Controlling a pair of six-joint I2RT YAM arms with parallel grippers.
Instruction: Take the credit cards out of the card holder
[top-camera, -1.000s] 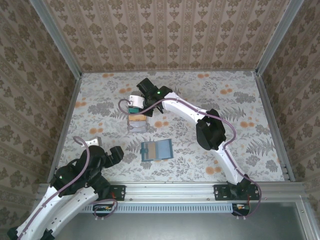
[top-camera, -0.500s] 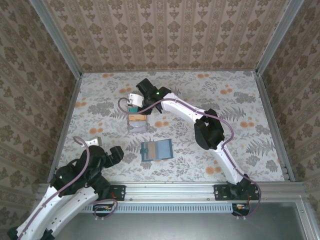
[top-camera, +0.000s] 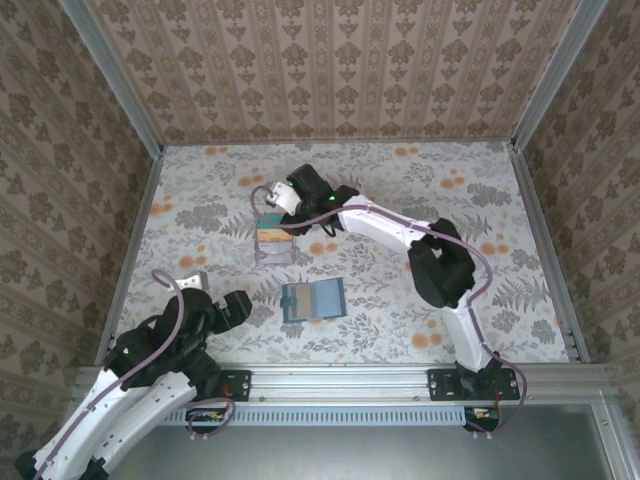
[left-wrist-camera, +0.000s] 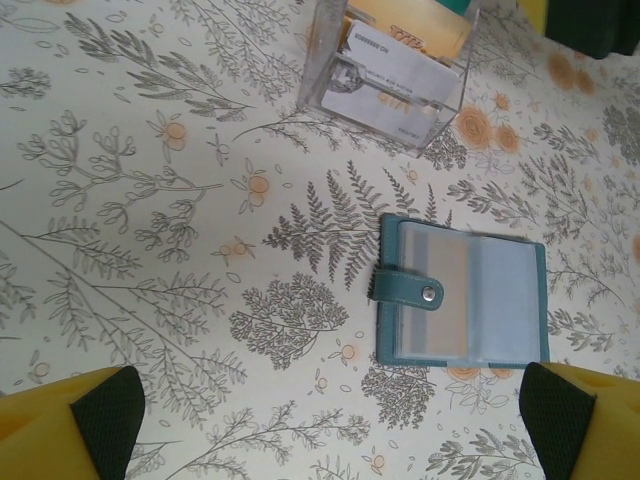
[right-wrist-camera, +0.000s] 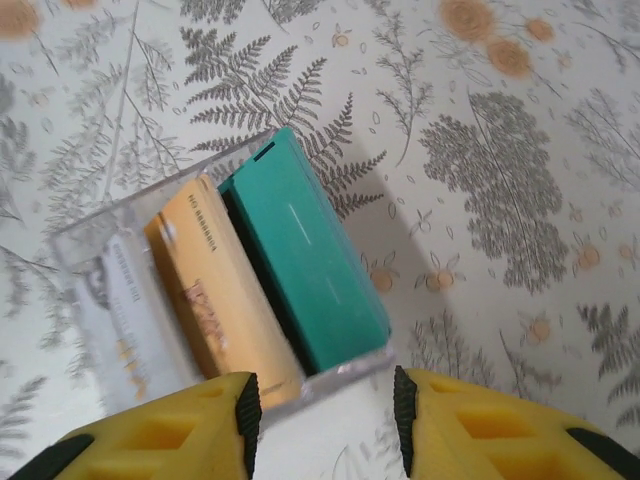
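Credit cards (right-wrist-camera: 300, 260) on edge in clear tray (right-wrist-camera: 340, 372) — likely thin, stiff, slick; pinch top edge; right claw (right-wrist-camera: 325, 400) parted, empty, over them; left claw (left-wrist-camera: 330, 405) spread, empty; card holder (left-wrist-camera: 460, 300) unfolded on desk (left-wrist-camera: 150, 200).

I've got the right arm (top-camera: 385, 225) stretched far out and to the left, wrist tipped downward, and the right gripper (right-wrist-camera: 325, 410) has its jaws parted a little. My left arm (top-camera: 150, 350) sits folded at the near left, with the left gripper (left-wrist-camera: 330, 415) spread wide and facing down.
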